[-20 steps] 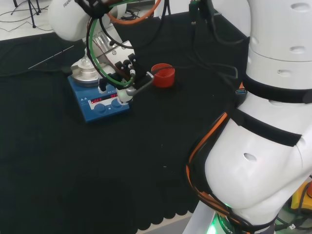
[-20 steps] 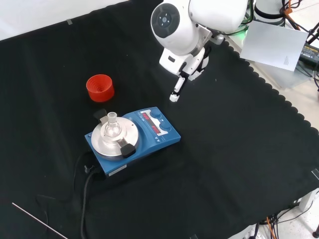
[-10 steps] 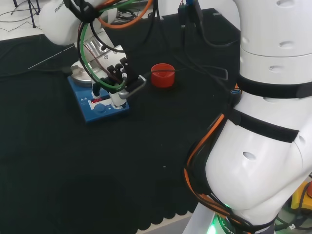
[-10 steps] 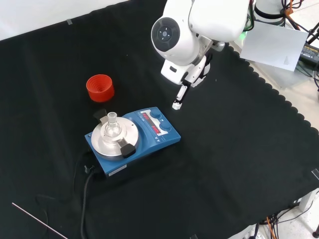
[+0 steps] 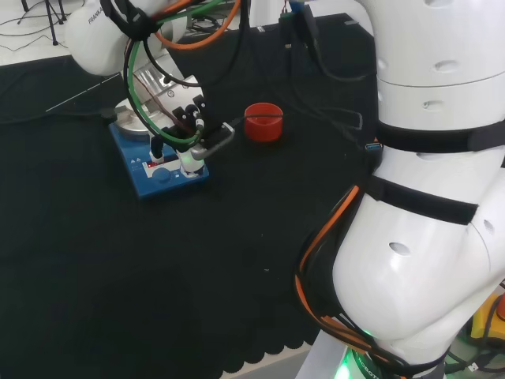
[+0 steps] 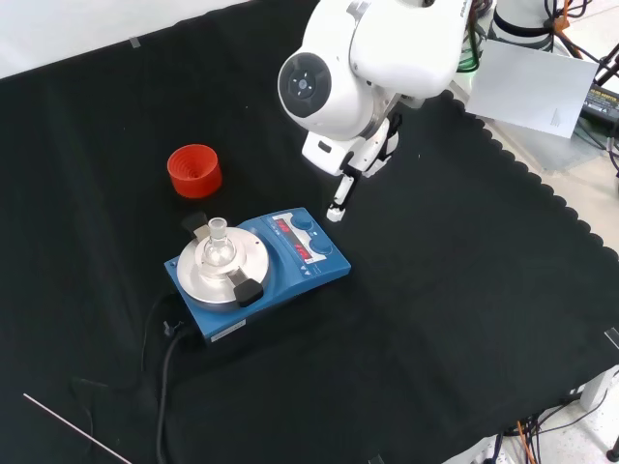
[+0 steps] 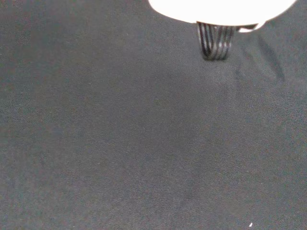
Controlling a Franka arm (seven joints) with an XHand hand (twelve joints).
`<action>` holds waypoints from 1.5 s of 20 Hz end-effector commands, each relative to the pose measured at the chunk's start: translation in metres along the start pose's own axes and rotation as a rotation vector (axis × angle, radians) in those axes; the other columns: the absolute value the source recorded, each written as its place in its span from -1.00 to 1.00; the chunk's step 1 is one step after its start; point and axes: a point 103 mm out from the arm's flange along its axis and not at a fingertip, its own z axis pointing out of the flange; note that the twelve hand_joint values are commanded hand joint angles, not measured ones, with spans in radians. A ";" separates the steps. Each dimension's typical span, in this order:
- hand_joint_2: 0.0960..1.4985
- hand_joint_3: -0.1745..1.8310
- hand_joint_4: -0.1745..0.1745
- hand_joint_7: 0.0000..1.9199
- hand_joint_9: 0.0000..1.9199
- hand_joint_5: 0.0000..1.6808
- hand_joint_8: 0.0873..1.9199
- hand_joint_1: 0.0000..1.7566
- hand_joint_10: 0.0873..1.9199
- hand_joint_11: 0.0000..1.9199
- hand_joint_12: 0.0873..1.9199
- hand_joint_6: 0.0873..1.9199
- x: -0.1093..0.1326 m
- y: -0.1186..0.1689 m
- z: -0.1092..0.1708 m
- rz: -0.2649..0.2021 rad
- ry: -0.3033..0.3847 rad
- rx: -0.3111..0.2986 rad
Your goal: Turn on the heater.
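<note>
In the head view I see the hand (image 5: 188,134) over the front panel of the blue heater (image 5: 158,162), most fingers curled back and one finger (image 5: 192,160) pointing down at the panel; whether its tip touches, I cannot tell. It holds nothing. The heater sits at the left of the black cloth (image 5: 158,268), and the red ribbed ring (image 5: 263,122) stands to its right, apart from it. The arm's green and orange cables hide part of the heater's plate.

In the front view the finger (image 6: 338,201) points down just above the heater (image 6: 259,266), beside its two blue knobs (image 6: 311,234). A small glass flask (image 6: 217,246) stands on the round metal plate (image 6: 222,273). The red ring (image 6: 194,170) stands to the upper left.

From the wrist I see bare cloth (image 7: 144,143) under a blurred white part of the hand (image 7: 220,9).
</note>
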 end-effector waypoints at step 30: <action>-0.31 0.45 -0.24 0.81 0.94 -0.62 0.99 0.77 0.60 0.84 0.63 -1.00 -0.002 0.025 0.014 0.007 0.005 0.062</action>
